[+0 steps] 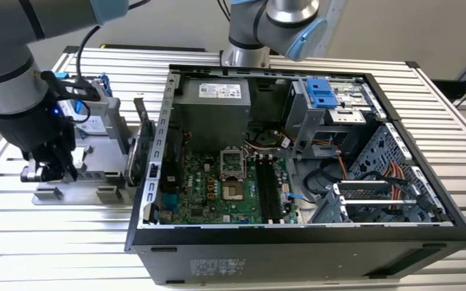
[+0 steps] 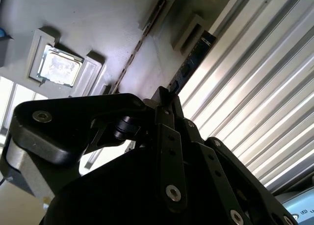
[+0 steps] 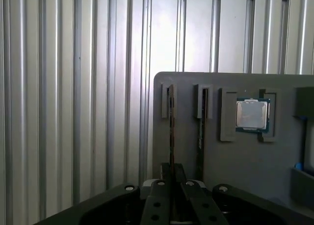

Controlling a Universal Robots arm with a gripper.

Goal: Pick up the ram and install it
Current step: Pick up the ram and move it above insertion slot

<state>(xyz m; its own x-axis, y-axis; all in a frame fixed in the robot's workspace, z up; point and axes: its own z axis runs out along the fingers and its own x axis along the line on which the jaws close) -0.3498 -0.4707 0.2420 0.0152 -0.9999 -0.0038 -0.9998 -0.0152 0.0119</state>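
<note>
In the first wrist view the ram (image 3: 171, 132) is held on edge as a thin dark stick above the end slot of a grey fixture plate (image 3: 245, 166). My gripper (image 3: 171, 173) has its two black fingers pressed to either side of the stick. The second wrist view shows the ram's dark board with chips (image 2: 191, 63) held in the gripper, clear of its holder. In the exterior view my gripper (image 1: 51, 173) hangs low over the fixture plate (image 1: 95, 182), to the left of the open computer case (image 1: 298, 242). The board's long dark memory slots (image 1: 269, 191) lie inside the case.
A second thin stick (image 3: 201, 132) stands in the neighbouring slot, and a square processor chip (image 3: 252, 114) sits in a pocket beyond it. Upright parts (image 1: 95, 121) stand on the fixture between my arm and the case wall. Another arm's base (image 1: 273, 24) rises behind the case. The ribbed metal table (image 1: 55, 242) runs all round.
</note>
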